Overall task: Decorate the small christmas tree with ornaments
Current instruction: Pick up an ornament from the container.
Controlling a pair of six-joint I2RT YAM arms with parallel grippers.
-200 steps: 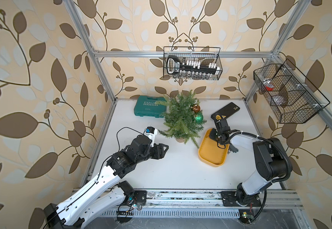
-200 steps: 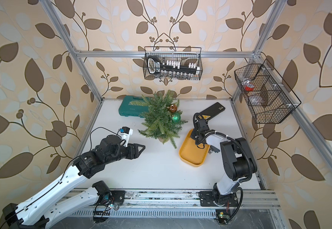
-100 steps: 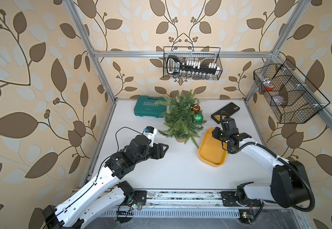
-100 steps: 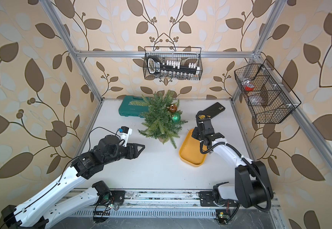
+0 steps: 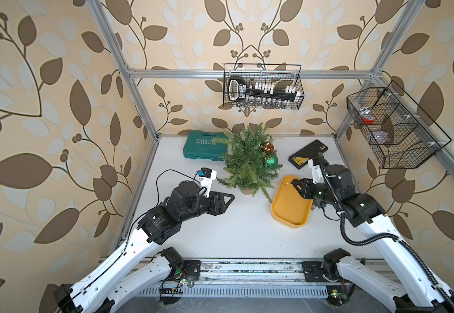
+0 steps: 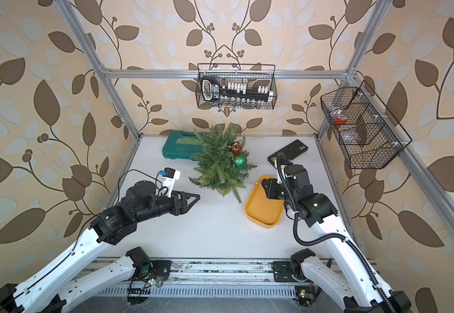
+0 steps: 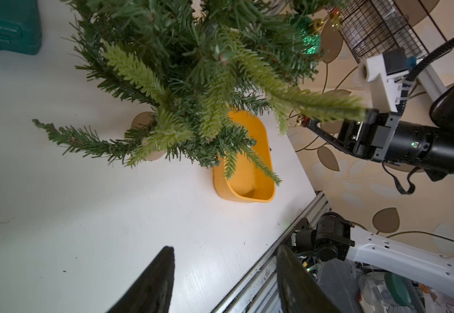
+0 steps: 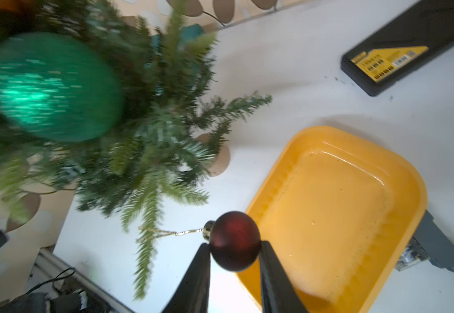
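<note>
Right wrist view: my right gripper [image 8: 234, 244] pinches the dark red bauble [image 8: 234, 235] over the yellow tray's [image 8: 328, 130] far end, right of the small tree [image 8: 152, 130]. The green bauble [image 8: 52, 86] and amber bauble [image 5: 268, 147] already hang on it, so I reckon one's left. My left gripper [image 5: 227, 202] gapes, empty.

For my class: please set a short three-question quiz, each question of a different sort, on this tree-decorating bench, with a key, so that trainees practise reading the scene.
1. True or false: a bauble lies in the yellow oblong plastic tray.
2. What do the fingers of the right gripper hold?
3. How many baubles hang on the small green artificial Christmas tree? A one; B two; C three.
Key: 1 False, the tray is empty. 2 The small dark red round bauble. 3 B: the glittery green bauble and the shiny amber-gold bauble.
</note>
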